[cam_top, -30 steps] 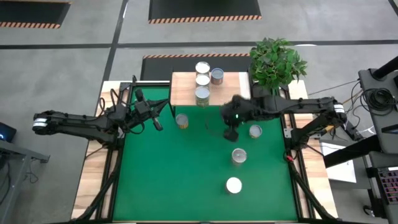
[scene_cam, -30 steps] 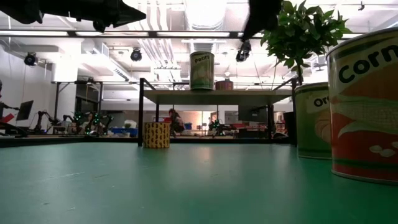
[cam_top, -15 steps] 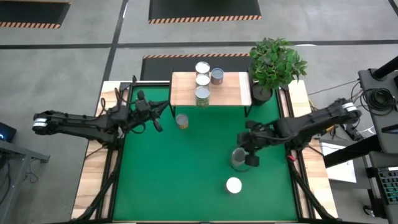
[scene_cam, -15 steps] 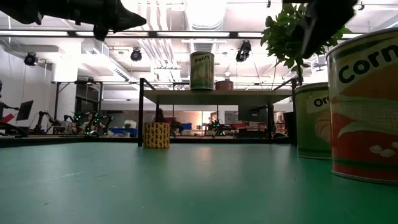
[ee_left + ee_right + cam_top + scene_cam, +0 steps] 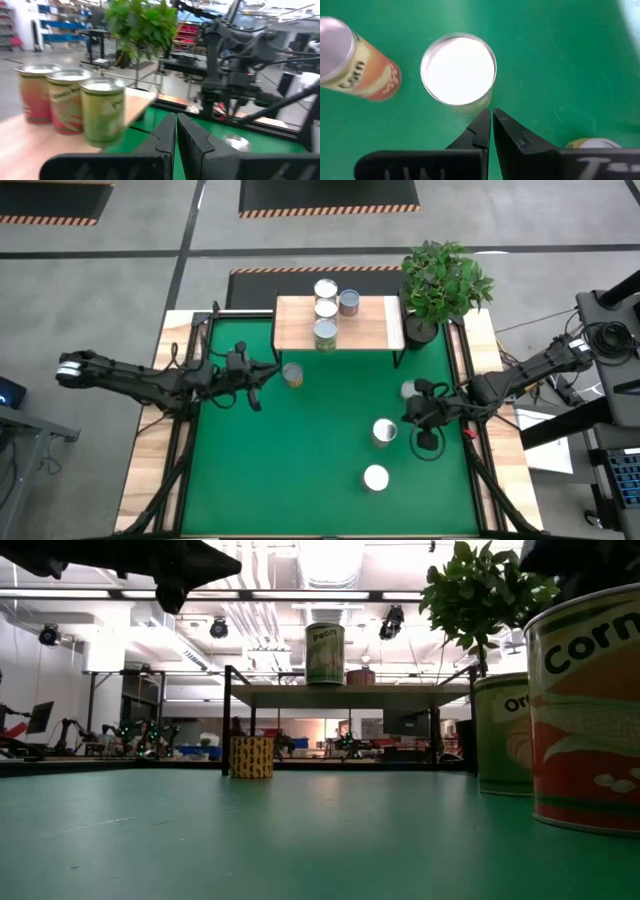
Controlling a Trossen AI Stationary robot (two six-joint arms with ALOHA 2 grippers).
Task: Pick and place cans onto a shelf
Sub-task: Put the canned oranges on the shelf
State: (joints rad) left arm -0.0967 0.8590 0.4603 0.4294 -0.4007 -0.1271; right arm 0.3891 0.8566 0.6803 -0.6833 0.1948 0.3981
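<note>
Hovering over the right side of the green bench [image 5: 300, 470], the right tool [image 5: 428, 442] sits just beside a silver-topped can [image 5: 384, 431], fingers pressed together w/ nothing between them (right wrist view shows the tips nearly touching). Same can shows in the wrist cam [image 5: 458, 70], round lid just ahead of the fingertips.

Where stuff is: four cans already up on the shelf [image 5: 370, 332] at the back edge of the bench, three lined up near its left half, w/ the front one [image 5: 325, 333] at the shelf's front edge. One small yellow-label can [image 5: 292, 374] stands on the bench just in front of the shelf's left leg. Another can [image 5: 409, 390] is by the right edge, and one more [image 5: 376, 478] nearer the front edge.

Left tool [image 5: 254, 375] is close to the yellow can, near the back left of the bench, also pinched together and empty afaict.

Handling guess: these are rigid tins, prob full so a bit heavy, smooth sides = slippery. I'd spread the fingers first, come down over the lid and squeeze the sidewall around mid-height, not the rim. Labelled ones maybe give more friction. Tip risk if grabbed too high.
</note>
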